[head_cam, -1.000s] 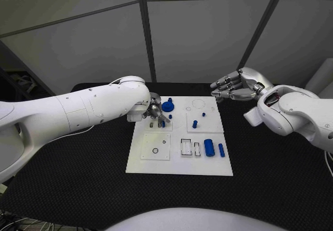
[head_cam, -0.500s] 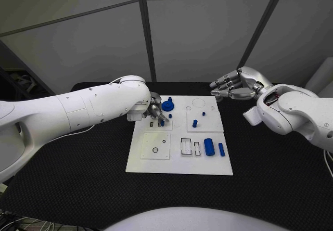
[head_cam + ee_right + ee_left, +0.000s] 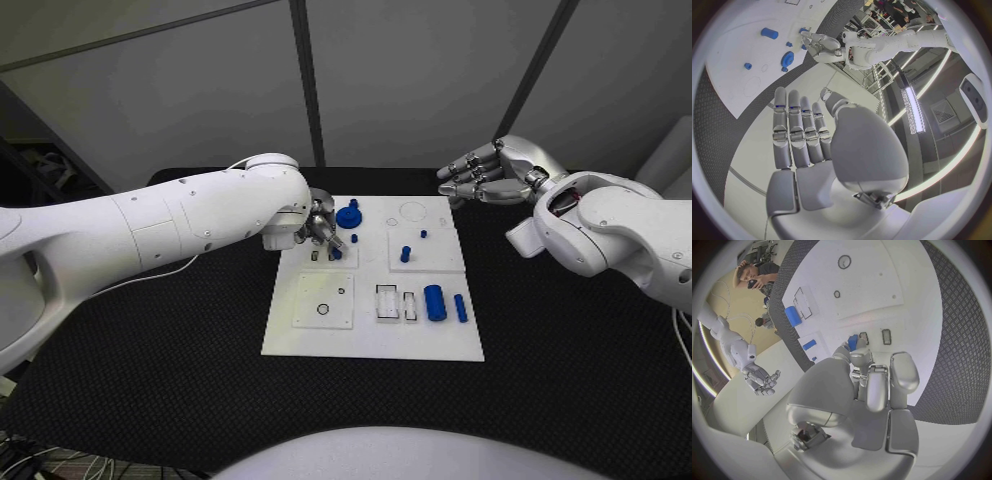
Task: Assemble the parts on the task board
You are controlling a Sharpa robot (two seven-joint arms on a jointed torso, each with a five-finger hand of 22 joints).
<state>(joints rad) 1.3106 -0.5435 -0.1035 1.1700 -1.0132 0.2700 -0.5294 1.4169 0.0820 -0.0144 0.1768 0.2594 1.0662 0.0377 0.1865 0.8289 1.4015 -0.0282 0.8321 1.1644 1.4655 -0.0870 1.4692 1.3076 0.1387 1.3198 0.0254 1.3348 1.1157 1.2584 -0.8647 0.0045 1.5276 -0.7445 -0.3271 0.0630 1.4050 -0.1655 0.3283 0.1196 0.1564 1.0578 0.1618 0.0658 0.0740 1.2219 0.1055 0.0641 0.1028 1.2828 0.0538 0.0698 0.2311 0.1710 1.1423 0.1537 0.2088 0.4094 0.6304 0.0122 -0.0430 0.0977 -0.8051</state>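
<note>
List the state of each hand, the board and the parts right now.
left hand: over the board's far-left section, fingers down by a small blue part; grasp unclear.
right hand: raised past the board's far-right corner, fingers apart, holding nothing.
task board: flat on the table.
large blue cylinder: lying on its side.
blue knob: upright.

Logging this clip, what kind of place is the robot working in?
Probably a robotics lab or test cell: a white task board on a black table, grey partition panels behind.
</note>
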